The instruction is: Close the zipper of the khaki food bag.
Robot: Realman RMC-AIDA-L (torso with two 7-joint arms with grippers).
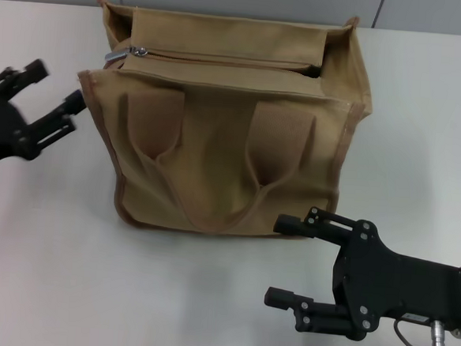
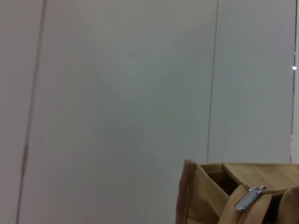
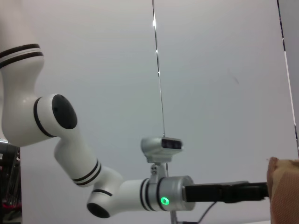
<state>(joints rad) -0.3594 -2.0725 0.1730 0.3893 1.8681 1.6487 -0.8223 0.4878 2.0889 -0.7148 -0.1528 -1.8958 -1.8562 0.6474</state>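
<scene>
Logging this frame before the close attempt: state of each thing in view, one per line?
khaki food bag: upright on the table, handles hanging down its front.
zipper: open, gap showing along the top.
pull tab: at the bag's left end, ungripped.
left gripper: open, beside the bag's left side.
right gripper: open, in front of the bag, holding nothing.

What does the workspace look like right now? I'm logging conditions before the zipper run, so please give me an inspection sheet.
Surface: white table, bare around the bag.
Job's things: khaki bag stands upright; zipper open, top gaping at the robot's right end; silver pull tab at the robot's left end.
Clutter: nothing seen.
Grippers: left gripper open, beside the bag's left side, near the pull tab, not touching. Right gripper open, low in front of the bag's right corner.
Cables: short wire loop with connector on the right gripper.
Surroundings: plain grey wall panels.
</scene>
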